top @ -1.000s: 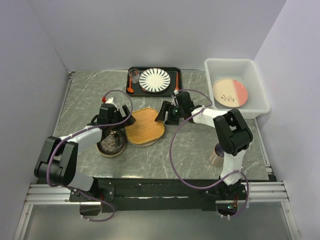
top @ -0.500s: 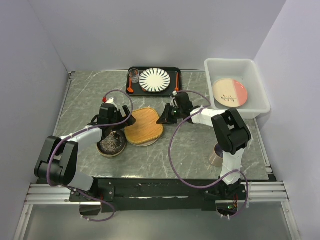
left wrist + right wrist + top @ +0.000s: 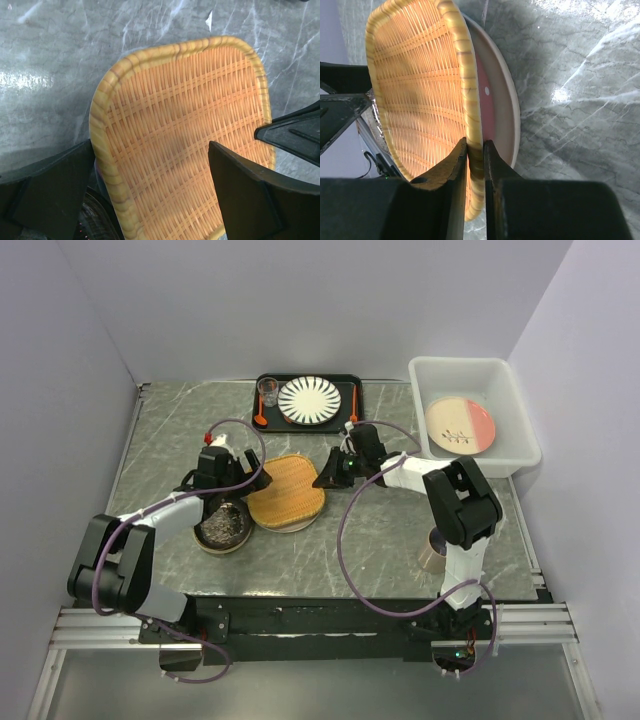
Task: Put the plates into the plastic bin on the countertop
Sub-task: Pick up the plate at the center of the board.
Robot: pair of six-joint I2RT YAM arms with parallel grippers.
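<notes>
A tan woven plate (image 3: pixel 287 490) lies mid-countertop on top of a pink plate with white dots (image 3: pixel 489 95). My right gripper (image 3: pixel 322 478) is shut on the woven plate's (image 3: pixel 420 85) right rim, one finger above and one below it (image 3: pixel 475 150). That held edge stands slightly apart from the pink plate. My left gripper (image 3: pixel 243 483) is open, its fingers straddling the woven plate's (image 3: pixel 185 125) left side without pinching it (image 3: pixel 150 170). A dark brown patterned plate (image 3: pixel 222 528) sits under the left arm. The plastic bin (image 3: pixel 460 364) at the back right holds a cream-and-pink sprig plate (image 3: pixel 460 426).
A black tray (image 3: pixel 345 385) at the back carries a striped white plate (image 3: pixel 309 399), a glass (image 3: pixel 268 392) and an orange utensil (image 3: pixel 259 418). A tan cup (image 3: pixel 434 548) stands by the right arm's base. Grey-green countertop (image 3: pixel 170 430) stretches to the left.
My right gripper has closed on the woven plate's right rim, and that plate has shifted slightly. The left arm has not moved.
</notes>
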